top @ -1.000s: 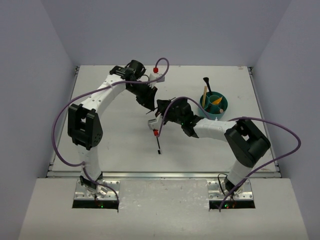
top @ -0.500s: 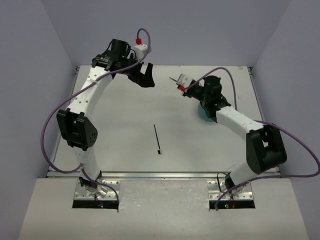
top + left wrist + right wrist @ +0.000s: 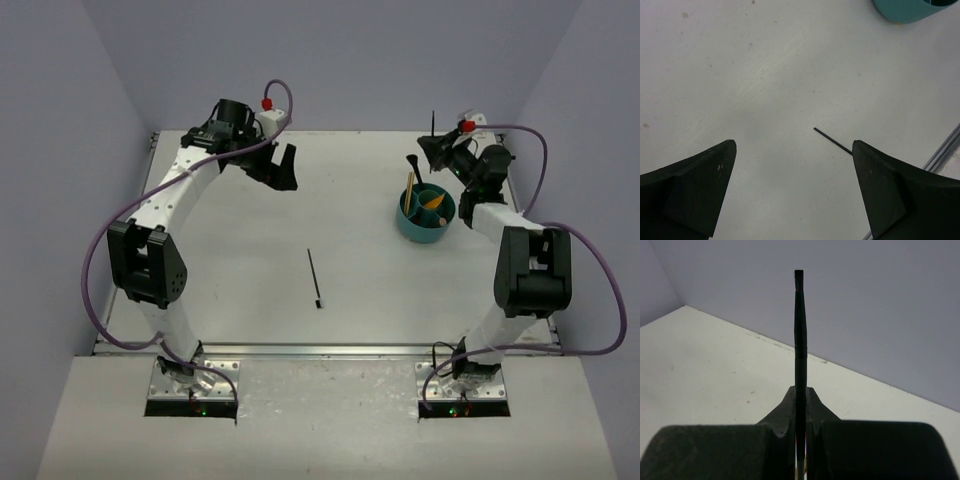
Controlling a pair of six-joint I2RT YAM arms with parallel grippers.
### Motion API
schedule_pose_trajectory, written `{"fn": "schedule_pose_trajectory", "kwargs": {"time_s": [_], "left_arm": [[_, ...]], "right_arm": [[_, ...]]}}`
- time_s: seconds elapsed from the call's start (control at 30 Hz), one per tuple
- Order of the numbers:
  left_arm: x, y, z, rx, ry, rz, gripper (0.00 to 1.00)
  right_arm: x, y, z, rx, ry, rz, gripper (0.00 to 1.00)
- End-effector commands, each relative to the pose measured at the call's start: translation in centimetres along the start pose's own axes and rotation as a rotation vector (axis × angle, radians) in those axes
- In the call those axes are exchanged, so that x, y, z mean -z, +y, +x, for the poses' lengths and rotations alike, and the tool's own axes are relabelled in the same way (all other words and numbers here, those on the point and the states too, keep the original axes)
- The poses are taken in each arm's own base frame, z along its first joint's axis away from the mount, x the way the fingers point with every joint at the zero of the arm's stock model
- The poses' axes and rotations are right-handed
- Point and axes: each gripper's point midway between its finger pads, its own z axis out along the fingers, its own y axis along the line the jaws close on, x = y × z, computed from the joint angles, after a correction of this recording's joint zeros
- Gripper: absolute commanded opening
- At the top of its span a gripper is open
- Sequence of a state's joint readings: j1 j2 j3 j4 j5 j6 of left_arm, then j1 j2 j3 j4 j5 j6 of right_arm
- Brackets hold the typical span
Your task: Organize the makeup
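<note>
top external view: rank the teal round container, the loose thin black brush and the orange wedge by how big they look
1. teal round container, largest in area
2. loose thin black brush: roughly as long as the container is wide, but far slimmer
3. orange wedge inside the container, smallest

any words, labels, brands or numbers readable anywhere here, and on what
None can be read. No print shows on the container, the held brush, the loose brush or the table.
</note>
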State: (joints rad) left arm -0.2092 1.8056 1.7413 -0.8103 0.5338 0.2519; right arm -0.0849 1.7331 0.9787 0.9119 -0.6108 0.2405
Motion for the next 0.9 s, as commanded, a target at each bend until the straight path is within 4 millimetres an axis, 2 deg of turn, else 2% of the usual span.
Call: {"fn": "schedule_pose_trajectory", "kwargs": {"time_s": [0.0,0.13,0.27,0.4,0.7,0.77,0.87], "left_arm": [[2.6,-0.5,-2.4,-0.09,-0.109,-0.051,1.0],[2.4,-0.6,-2.0,-0.087,-0.104,-0.048,1.0],[2.3,-0.4,-1.5,-0.088,-0.092,-0.054,1.0],[2.4,-0.3,-1.3,-0.094,-0.086,-0.063,1.0],[2.1,-0.1,-1.1,-0.092,-0.078,-0.066,1.0],[2.2,-0.1,-1.1,-0.094,-0.078,-0.067,1.0],[2.2,0.0,-1.0,-0.098,-0.076,-0.07,1.0]], "right_arm": [[0.0,-0.8,-2.4,0.015,-0.132,0.012,0.0],[0.1,-1.9,-0.6,-0.001,-0.162,0.039,0.0],[-0.1,-2.1,0.3,0.0,-0.17,0.028,0.0],[0.4,-2.8,2.7,0.004,-0.139,0.067,0.0],[1.0,-2.8,5.8,-0.039,-0.092,0.07,0.0],[1.3,-2.8,6.4,-0.047,-0.082,0.075,0.03],[1.7,-2.9,7.0,-0.048,-0.069,0.089,0.14]]}}
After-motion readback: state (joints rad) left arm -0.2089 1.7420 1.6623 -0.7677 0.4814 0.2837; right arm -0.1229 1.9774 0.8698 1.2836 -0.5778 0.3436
